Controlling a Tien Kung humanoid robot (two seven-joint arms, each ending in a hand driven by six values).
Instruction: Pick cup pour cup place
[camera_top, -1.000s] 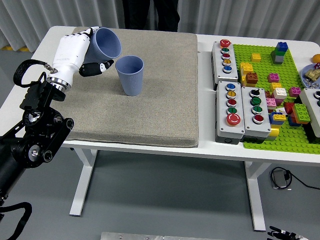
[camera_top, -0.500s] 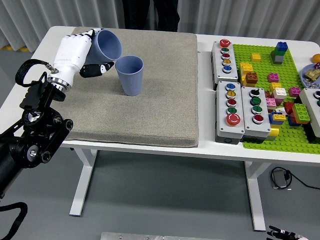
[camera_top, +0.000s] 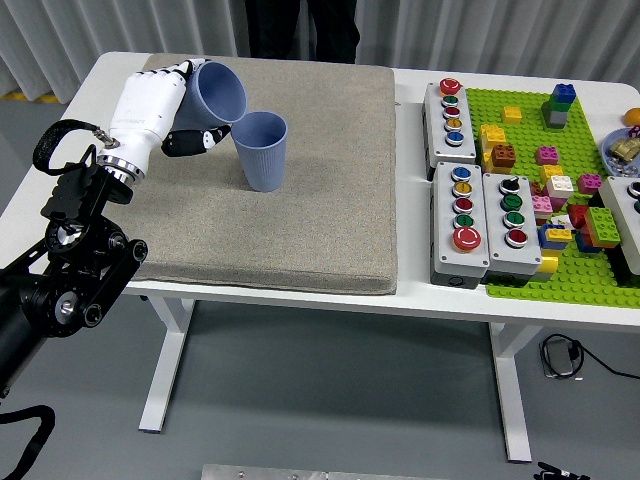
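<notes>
1 blue cup (camera_top: 218, 91) is grasped in the left hand (camera_top: 160, 105) and held tilted, its mouth turned right toward a 2nd blue cup (camera_top: 262, 150). That upright cup stands just right of the hand on the grey mat (camera_top: 300, 230), its rim overlapped by the tilted one.

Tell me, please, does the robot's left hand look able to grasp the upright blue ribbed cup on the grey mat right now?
Probably not: the left hand is already closed around the tilted blue cup, leaving no free fingers for the upright blue ribbed cup.
</notes>
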